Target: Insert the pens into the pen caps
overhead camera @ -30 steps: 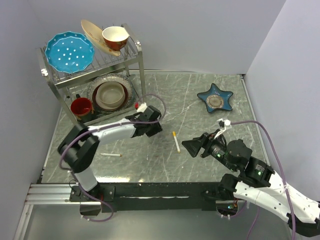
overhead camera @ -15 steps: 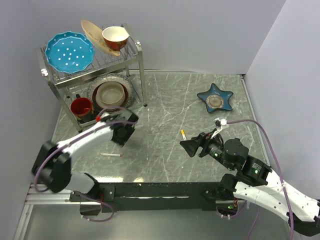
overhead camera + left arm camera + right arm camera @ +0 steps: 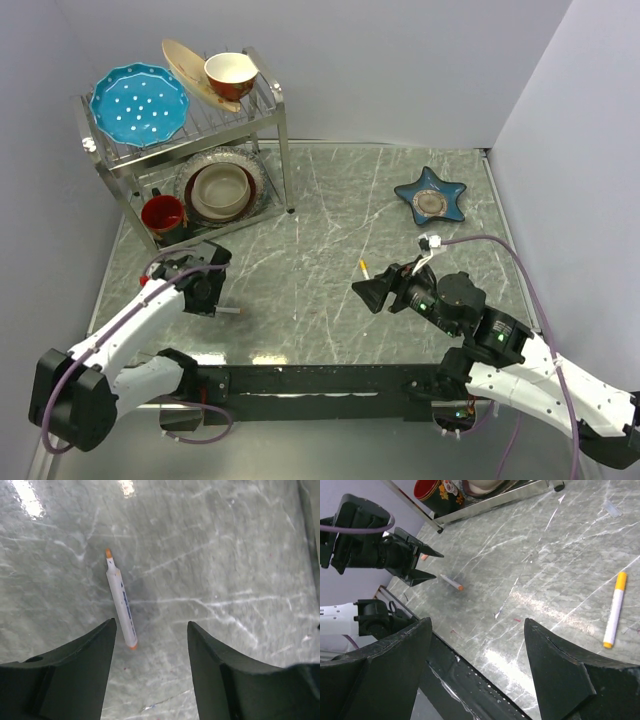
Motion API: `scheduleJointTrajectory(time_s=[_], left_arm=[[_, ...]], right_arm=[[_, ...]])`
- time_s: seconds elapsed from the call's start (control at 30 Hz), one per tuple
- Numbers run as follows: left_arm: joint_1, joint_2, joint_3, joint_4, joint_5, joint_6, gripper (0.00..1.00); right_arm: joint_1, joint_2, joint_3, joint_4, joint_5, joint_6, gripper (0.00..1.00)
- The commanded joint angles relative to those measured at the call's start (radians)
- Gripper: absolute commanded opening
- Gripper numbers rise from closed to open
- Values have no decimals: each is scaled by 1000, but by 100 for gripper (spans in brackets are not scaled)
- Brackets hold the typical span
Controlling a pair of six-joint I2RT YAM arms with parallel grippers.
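Observation:
An uncapped white pen (image 3: 121,600) with an orange tip lies flat on the marble table (image 3: 225,555). My left gripper (image 3: 150,625) hovers open above it, and the pen's butt end sits just inside the left finger. From above, this pen (image 3: 230,311) pokes out beside the left gripper (image 3: 208,300). A second white pen (image 3: 614,609) carries a yellow-orange pen cap (image 3: 620,580) and lies on the table just beyond the tips of my open, empty right gripper (image 3: 477,625). From above, the right gripper (image 3: 362,292) hides most of that pen (image 3: 364,268).
A metal dish rack (image 3: 280,120) with plates, bowls and a red cup stands at the back left. A blue star-shaped dish (image 3: 431,197) sits at the back right. The black rail (image 3: 320,380) runs along the near table edge.
My left arm swung from the table's middle back to the near left, over the uncapped pen, and its jaws opened wider. The right gripper crept slightly left.

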State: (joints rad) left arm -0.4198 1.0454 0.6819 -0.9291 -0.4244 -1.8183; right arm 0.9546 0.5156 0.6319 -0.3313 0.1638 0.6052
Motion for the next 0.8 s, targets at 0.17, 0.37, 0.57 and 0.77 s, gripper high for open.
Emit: scheduleJointTrajectory(time_s=[0.17,0.37,0.57,0.77], left_arm=[[98,65,-15,-10,55,5,56],[125,110,-25,15,65,11,54],[134,191,-10,9,67,17,51],[134,257,-62,61,102,11,35]], right_arm=[[-2,11,-5,63,-7,16,81],[-2,8,-1,66,13,14,81],[-4,-17,0,67,25,21,80],[-2,-9,0,75,8,27,80]])
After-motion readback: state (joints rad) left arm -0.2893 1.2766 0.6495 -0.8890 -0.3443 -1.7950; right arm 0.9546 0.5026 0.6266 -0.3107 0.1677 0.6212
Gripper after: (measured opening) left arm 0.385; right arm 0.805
